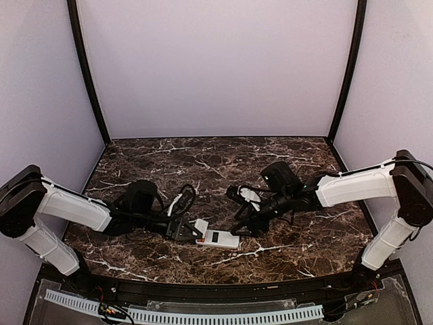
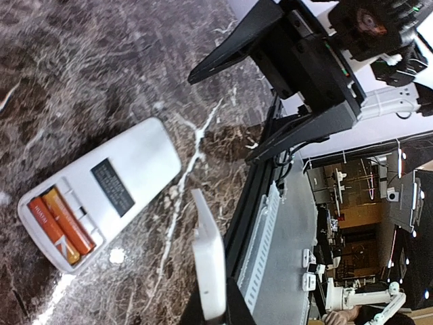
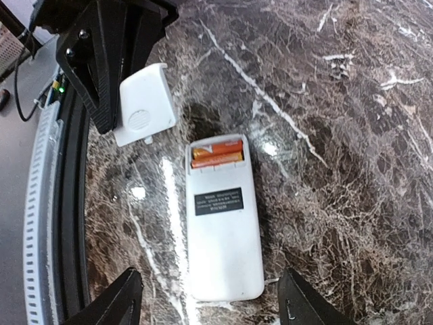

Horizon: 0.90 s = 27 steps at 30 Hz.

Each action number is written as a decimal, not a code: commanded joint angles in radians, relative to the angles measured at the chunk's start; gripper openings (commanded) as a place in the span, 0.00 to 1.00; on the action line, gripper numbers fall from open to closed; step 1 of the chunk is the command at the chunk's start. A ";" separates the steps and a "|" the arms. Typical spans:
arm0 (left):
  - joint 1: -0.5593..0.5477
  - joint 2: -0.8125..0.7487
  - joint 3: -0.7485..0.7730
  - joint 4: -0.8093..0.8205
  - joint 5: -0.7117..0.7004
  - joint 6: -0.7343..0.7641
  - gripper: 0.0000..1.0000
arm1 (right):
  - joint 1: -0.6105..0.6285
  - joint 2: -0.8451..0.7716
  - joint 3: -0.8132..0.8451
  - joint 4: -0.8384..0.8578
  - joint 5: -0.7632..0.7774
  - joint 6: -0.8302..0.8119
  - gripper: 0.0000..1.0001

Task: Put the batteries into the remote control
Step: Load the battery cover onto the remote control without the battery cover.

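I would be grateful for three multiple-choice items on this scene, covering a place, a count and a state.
1. Relative to the remote control, the batteries lie: A beside it; B in its open compartment; C underneath it.
2. Batteries visible: A one; B four; C two.
3. The left claw is: A shut on the white cover plate; B open; C shut on a battery.
Answers: 1 B, both sit in the open bay; 2 C, two orange cylinders lie side by side; 3 A, it pinches the plate.

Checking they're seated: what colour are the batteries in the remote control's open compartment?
The batteries are orange and red-orange, clearest in the left wrist view.
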 commanded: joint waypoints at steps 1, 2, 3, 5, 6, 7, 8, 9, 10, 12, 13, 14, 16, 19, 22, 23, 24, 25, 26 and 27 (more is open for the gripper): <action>0.006 0.082 -0.007 0.003 -0.006 -0.021 0.00 | 0.031 0.056 -0.023 0.031 0.107 -0.052 0.73; 0.006 0.090 -0.007 0.015 -0.017 -0.031 0.00 | 0.037 0.067 -0.020 0.032 0.117 -0.057 0.77; 0.006 0.103 -0.007 0.018 -0.023 -0.033 0.00 | 0.043 0.078 -0.017 0.033 0.130 -0.063 0.79; 0.005 0.110 -0.007 0.016 -0.047 -0.038 0.00 | 0.056 0.096 -0.013 0.034 0.159 -0.075 0.82; 0.006 0.109 -0.005 -0.003 -0.069 -0.030 0.00 | 0.063 0.107 -0.011 0.038 0.178 -0.082 0.83; 0.006 0.106 0.000 -0.015 -0.081 -0.024 0.00 | 0.070 0.117 -0.008 0.042 0.198 -0.088 0.85; 0.006 0.103 0.002 -0.038 -0.105 -0.015 0.00 | 0.078 0.130 -0.001 0.042 0.214 -0.096 0.85; 0.006 0.100 0.007 -0.063 -0.116 -0.010 0.00 | 0.086 0.145 0.007 0.042 0.224 -0.103 0.86; 0.005 0.100 0.017 -0.074 -0.128 0.000 0.00 | 0.092 0.157 0.015 0.041 0.229 -0.111 0.86; 0.005 0.104 0.028 -0.102 -0.135 0.009 0.00 | 0.104 0.182 0.030 0.036 0.233 -0.123 0.86; 0.006 0.111 0.030 -0.108 -0.135 0.010 0.00 | 0.107 0.191 0.040 0.034 0.233 -0.129 0.86; 0.005 0.119 0.032 -0.108 -0.132 0.006 0.00 | 0.111 0.199 0.045 0.032 0.235 -0.131 0.86; 0.005 0.126 0.032 -0.106 -0.134 0.001 0.00 | 0.115 0.208 0.052 0.033 0.238 -0.136 0.86; 0.006 0.133 0.035 -0.098 -0.132 -0.006 0.00 | 0.120 0.216 0.056 0.033 0.242 -0.142 0.86; 0.005 0.145 0.043 -0.086 -0.126 -0.021 0.00 | 0.122 0.225 0.060 0.030 0.256 -0.146 0.87; 0.005 0.147 0.045 -0.085 -0.124 -0.023 0.00 | 0.125 0.227 0.061 0.029 0.262 -0.147 0.87; 0.006 0.152 0.047 -0.084 -0.124 -0.023 0.00 | 0.126 0.229 0.062 0.028 0.264 -0.149 0.87; 0.005 0.155 0.050 -0.084 -0.124 -0.024 0.00 | 0.126 0.230 0.063 0.029 0.266 -0.149 0.87; 0.005 0.161 0.053 -0.081 -0.124 -0.026 0.00 | 0.128 0.234 0.065 0.028 0.268 -0.151 0.87; 0.005 0.165 0.056 -0.078 -0.122 -0.030 0.00 | 0.129 0.235 0.067 0.025 0.270 -0.153 0.87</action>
